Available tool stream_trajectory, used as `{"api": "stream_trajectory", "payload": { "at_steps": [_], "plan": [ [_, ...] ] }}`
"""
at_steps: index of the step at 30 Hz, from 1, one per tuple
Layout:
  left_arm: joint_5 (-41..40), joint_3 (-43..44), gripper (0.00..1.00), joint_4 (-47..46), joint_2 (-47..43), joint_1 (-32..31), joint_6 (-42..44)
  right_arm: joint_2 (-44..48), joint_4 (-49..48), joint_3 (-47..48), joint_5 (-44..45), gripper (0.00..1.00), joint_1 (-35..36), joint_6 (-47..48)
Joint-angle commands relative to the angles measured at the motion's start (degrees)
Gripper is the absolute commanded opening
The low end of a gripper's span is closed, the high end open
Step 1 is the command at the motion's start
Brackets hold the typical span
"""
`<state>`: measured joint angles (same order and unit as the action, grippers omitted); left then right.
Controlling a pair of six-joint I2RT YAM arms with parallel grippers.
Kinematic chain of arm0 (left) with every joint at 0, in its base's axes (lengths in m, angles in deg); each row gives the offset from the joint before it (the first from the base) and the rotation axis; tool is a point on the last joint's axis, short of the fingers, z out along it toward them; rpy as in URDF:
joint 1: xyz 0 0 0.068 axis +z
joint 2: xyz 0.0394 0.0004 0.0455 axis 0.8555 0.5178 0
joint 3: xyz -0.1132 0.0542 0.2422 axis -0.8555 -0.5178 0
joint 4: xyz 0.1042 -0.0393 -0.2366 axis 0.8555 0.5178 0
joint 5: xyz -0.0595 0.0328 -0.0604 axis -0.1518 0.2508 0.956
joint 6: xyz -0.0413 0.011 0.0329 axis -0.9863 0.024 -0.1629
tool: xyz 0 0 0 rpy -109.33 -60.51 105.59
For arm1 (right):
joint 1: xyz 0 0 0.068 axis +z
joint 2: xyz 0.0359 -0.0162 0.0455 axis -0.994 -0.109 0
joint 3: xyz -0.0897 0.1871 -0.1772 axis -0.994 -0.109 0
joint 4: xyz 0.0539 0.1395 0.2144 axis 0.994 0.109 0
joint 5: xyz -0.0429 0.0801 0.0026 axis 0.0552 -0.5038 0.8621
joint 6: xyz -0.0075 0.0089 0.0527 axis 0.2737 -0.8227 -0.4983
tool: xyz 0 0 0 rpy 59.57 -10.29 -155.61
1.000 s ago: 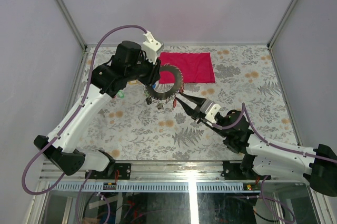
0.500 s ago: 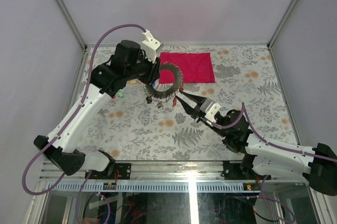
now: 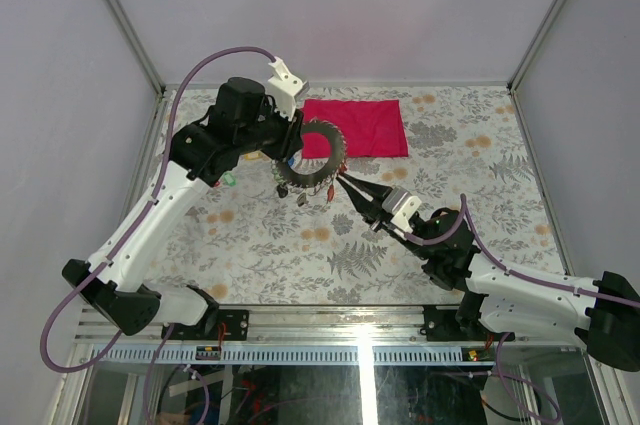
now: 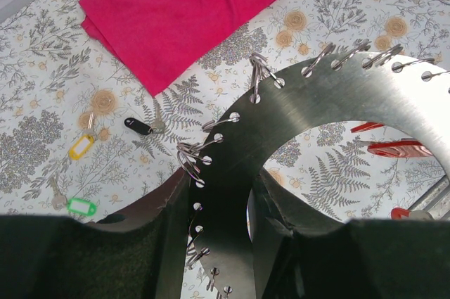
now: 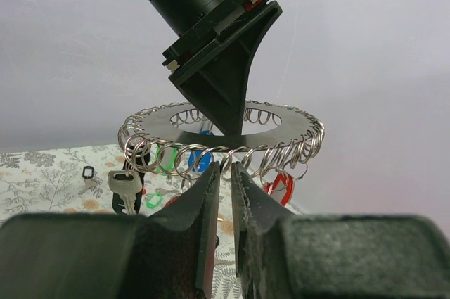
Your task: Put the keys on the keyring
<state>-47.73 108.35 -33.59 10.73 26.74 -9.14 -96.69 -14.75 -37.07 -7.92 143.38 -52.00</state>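
The keyring [image 3: 330, 145] is a large grey metal disc with a wide hole and many small split rings round its edge. My left gripper [image 3: 298, 148] is shut on its rim [image 4: 316, 102] and holds it level above the table. Red [image 5: 281, 188], blue [image 5: 200, 160] and green tags and a silver key [image 5: 125, 185] hang from it. My right gripper [image 3: 343, 178] has its tips [image 5: 230, 169] just under the near edge, at one split ring. Its jaws stand a thin slit apart with nothing seen between them. Keys with yellow [image 4: 81, 146], black [image 4: 138, 125] and green [image 4: 81, 206] tags lie on the table.
A red folded cloth [image 3: 357, 127] lies flat behind the ring, also in the left wrist view [image 4: 176, 10]. The table has a floral cover and is walled by grey panels on three sides.
My right wrist has shifted very slightly upward, its tips still at the ring's near edge. The left arm and the ring have barely moved.
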Motion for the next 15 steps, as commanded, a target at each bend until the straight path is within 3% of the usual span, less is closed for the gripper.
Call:
{"api": "stream_trajectory", "payload": {
  "at_steps": [1,15],
  "plan": [
    [0.6,-0.05,0.0,-3.74,-1.91,0.18,-0.6,-0.21,-5.4,3.1,2.63,0.16,0.4,0.27],
    [0.62,-0.27,0.0,-3.87,-2.16,0.13,-0.55,0.64,-5.57,2.64,4.79,0.07,0.39,-0.21]
  ]
}}
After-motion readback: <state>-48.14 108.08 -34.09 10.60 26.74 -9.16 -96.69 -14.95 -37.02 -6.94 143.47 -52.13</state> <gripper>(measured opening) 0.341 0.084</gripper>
